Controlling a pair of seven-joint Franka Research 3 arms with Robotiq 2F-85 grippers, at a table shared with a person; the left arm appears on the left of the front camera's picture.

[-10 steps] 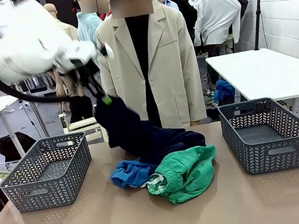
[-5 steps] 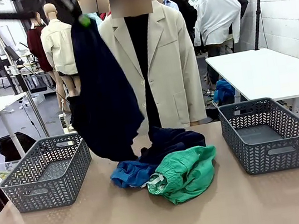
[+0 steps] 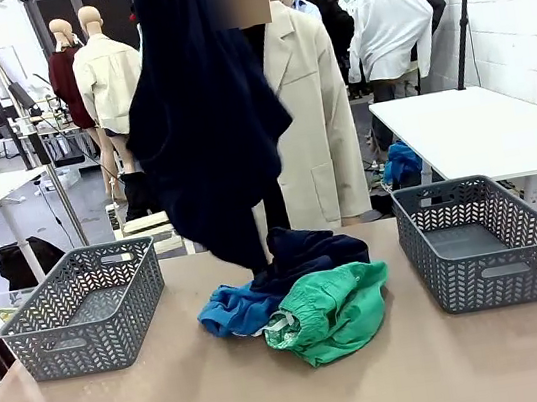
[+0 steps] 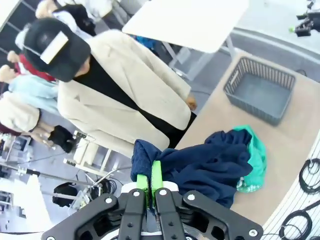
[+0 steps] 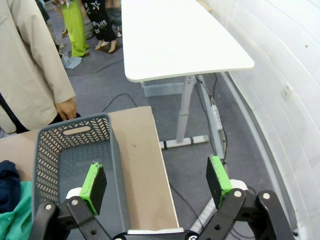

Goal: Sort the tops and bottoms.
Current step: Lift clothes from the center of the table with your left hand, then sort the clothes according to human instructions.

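My left gripper (image 4: 149, 181) is shut on the top edge of the dark navy bottoms (image 4: 200, 165). The navy cloth (image 3: 206, 119) hangs in a long drape from above the front view's top edge, and its lower end hangs free just above the heap at mid-table. In that heap lie the royal-blue top (image 3: 232, 309) and the emerald green bottoms (image 3: 333, 311) with a white drawstring. My right gripper (image 5: 157, 180) is open with nothing between its pads, raised off to the right of the right grey basket (image 5: 75, 150).
A grey mesh basket (image 3: 83, 310) stands at the table's left and another (image 3: 482, 240) at its right, both empty. A person in a beige coat (image 3: 313, 124) stands at the far edge behind the heap. A white table (image 5: 175, 35) is beyond the right basket.
The left arm has risen out of the front view, pulling the navy bottoms up from a low bundle into a long hanging drape. The heap and baskets have stayed put.
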